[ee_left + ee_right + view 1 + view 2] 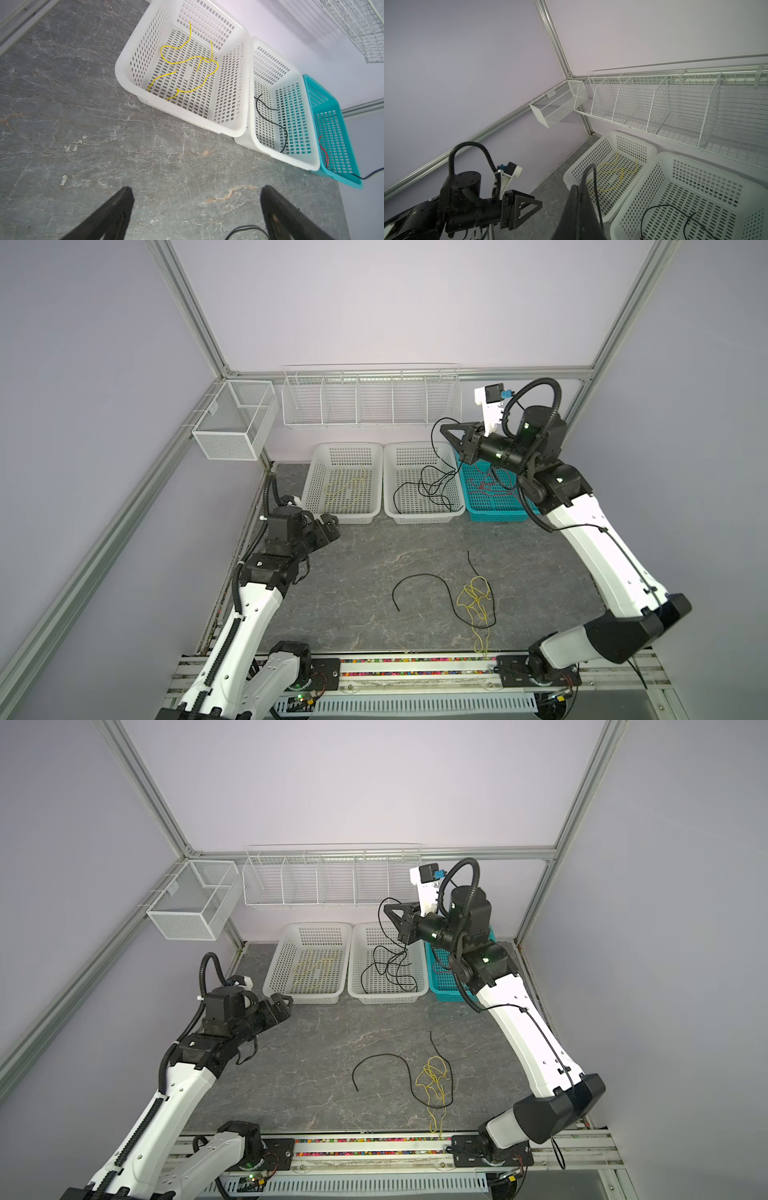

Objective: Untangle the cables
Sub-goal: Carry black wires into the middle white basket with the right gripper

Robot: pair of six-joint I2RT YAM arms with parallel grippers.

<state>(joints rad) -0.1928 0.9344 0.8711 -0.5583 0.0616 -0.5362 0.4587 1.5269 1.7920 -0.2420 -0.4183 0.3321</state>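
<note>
One black cable (432, 435) clamped in right claw (443, 429), trailing into middle basket (415, 517); left claw (196, 188) spread wide.

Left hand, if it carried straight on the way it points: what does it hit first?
Ahead of the left hand, probably the near wall of the white basket holding the yellow cable; depth is unclear.
</note>
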